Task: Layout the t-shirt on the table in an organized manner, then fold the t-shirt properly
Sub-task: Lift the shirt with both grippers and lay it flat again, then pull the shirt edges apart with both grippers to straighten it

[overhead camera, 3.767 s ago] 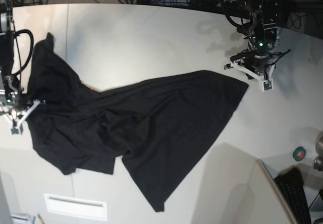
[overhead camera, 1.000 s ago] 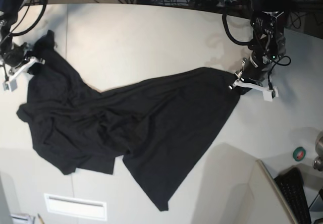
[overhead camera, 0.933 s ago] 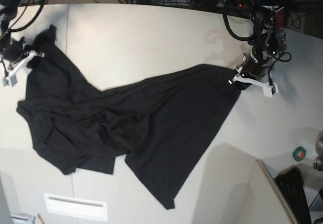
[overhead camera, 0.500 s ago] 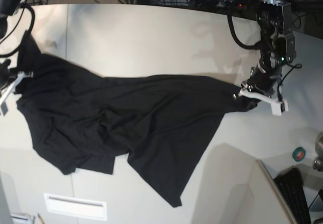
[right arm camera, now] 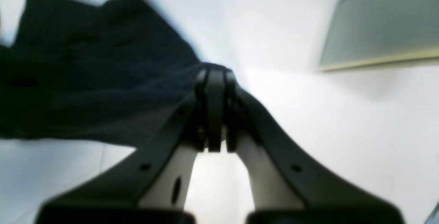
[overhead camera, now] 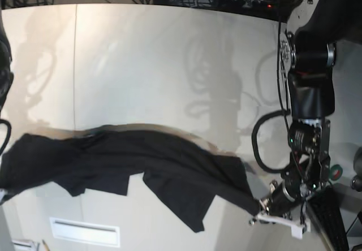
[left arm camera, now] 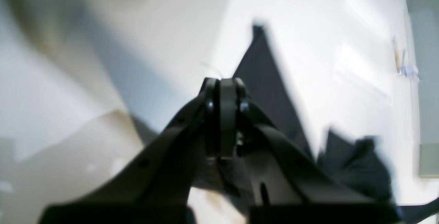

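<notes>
I have both grippers, left gripper point(overhead camera: 277, 210) and right gripper point(right arm camera: 213, 80), clamped on the t-shirt point(overhead camera: 130, 166), stretched across the table's point(overhead camera: 169, 64) near edge; I should keep tension even while lowering.

Both arms have pulled toward the near edge of the worktop point(overhead camera: 169, 64). The t-shirt point(overhead camera: 141, 166), before spread diagonally, is now stretched into a low band between the left pincer point(overhead camera: 266, 208) and the right pincer point(right arm camera: 212, 80).
</notes>
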### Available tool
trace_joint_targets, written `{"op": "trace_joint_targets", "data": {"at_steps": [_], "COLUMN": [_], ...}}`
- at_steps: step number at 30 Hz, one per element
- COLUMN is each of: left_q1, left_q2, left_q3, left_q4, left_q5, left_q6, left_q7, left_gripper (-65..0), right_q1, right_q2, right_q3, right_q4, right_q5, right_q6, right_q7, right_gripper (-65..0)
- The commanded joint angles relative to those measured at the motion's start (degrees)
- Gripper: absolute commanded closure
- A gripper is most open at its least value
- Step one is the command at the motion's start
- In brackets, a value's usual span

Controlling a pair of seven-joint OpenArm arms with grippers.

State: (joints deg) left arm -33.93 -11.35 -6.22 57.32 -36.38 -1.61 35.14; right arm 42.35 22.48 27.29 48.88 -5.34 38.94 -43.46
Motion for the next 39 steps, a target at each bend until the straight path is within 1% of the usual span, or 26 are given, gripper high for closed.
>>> {"op": "trace_joint_targets", "data": {"at_steps": [1, 3, 5, 7, 9, 11, 13, 15, 16, 18, 20, 24, 27, 29, 32, 34, 35, 37, 39], "left_q1": [-4.35, -9.10, -13.14, -15.78, -16.31, -14.64, -11.21, -5.67, -2.95, 4.61, 11.56, 25.71, 33.27, 36.97, 40.04, 41.45, 42.06, 44.00, 45.41], "left_q2": [-1.00, -1.00, -1.08, -1.17, -1.26, -1.26, -1.44, -1.88, -1.70, -1.70, -1.70, -1.61, -1.44, -1.44, -1.26, -0.21, 0.23, 0.23, 0.15], "left_q3": [-0.33, -0.33, -0.33, -0.33, -0.33, -0.24, -0.42, -2.27, -3.23, -5.61, -7.98, -11.67, -13.34, -13.34, -12.90, -13.17, -13.25, -12.73, -12.64], "left_q4": [1.01, 1.10, 1.89, 4.17, 8.22, 14.02, 19.47, 25.54, 28.26, 33.54, 37.23, 40.22, 39.52, 37.85, 34.68, 31.95, 30.90, 28.61, 27.03], "left_q5": [-0.15, -0.50, -0.59, -0.59, -0.59, -0.67, -0.67, -0.67, -0.67, -0.67, -0.59, -0.32, -0.23, -0.23, -0.23, -0.15, -0.15, -0.15, -0.15], "left_q6": [-0.11, -0.11, -0.11, -0.11, -0.11, -0.11, -0.11, -0.02, -0.02, -0.02, -0.02, -0.28, -0.37, -0.37, -0.37, -0.46, -0.46, -0.46, -0.46], "left_q7": [-1.95, -1.95, -1.86, -1.51, -1.42, -0.81, 1.74, 3.24, 3.41, 3.33, 3.33, 3.06, 3.06, 2.97, 2.97, 2.45, 1.04, -3.79, -7.75], "left_gripper": [0.0, 0.0, 0.0, 0.0, 0.0, 0.0, 0.0, 0.0, 0.0, 0.0, 0.0, 0.0, 0.0, 0.0, 0.0, 0.0, 0.0, 0.0, 0.0], "right_q1": [4.55, 9.39, 14.14, 17.21, 18.09, 17.21, 12.47, 6.58, 3.06, -4.50, -12.33, -25.86, -33.51, -37.47, -40.99, -41.69, -41.69, -41.51, -41.34], "right_q2": [1.83, 4.11, 5.43, 6.58, 7.37, 7.28, 7.10, 6.66, 6.49, 4.82, 3.15, -2.74, -6.00, -8.28, -10.83, -11.80, -11.80, -11.71, -11.36], "right_q3": [0.01, -0.08, -0.08, -0.08, -0.08, -0.08, 0.01, 0.18, 0.45, 0.62, 2.21, 5.46, 6.78, 6.95, 7.04, 7.04, 7.04, 7.04, 7.04], "right_q4": [1.36, 1.45, 1.97, 5.31, 11.12, 19.29, 27.56, 36.52, 40.04, 46.81, 51.47, 53.75, 53.58, 53.31, 48.04, 40.13, 36.44, 29.05, 23.51], "right_q5": [-0.15, -0.15, -0.15, -0.15, -0.06, -0.06, 0.03, 0.03, 0.11, 0.11, 0.11, 0.11, 0.11, 0.11, 0.03, 0.03, 0.03, 0.03, 0.03], "right_q6": [-0.48, -0.39, -0.21, -0.04, -0.04, 0.05, 0.05, 0.49, 1.06, 1.06, 1.06, 1.06, 1.06, 1.06, 1.06, 1.06, 1.06, 1.06, -0.30], "right_q7": [0.87, -1.15, -3.61, -6.78, -11.26, -17.50, -23.31, -27.00, -28.23, -30.25, -30.87, -28.85, -26.74, -25.06, -20.85, -15.75, -13.20, -7.92, -2.91], "right_gripper": [0.0, 0.0, 0.0, 0.0, 0.0, 0.0, 0.0, 0.0, 0.0, 0.0, 0.0, 0.0, 0.0, 0.0, 0.0, 0.0, 0.0, 0.0, 0.0]}}
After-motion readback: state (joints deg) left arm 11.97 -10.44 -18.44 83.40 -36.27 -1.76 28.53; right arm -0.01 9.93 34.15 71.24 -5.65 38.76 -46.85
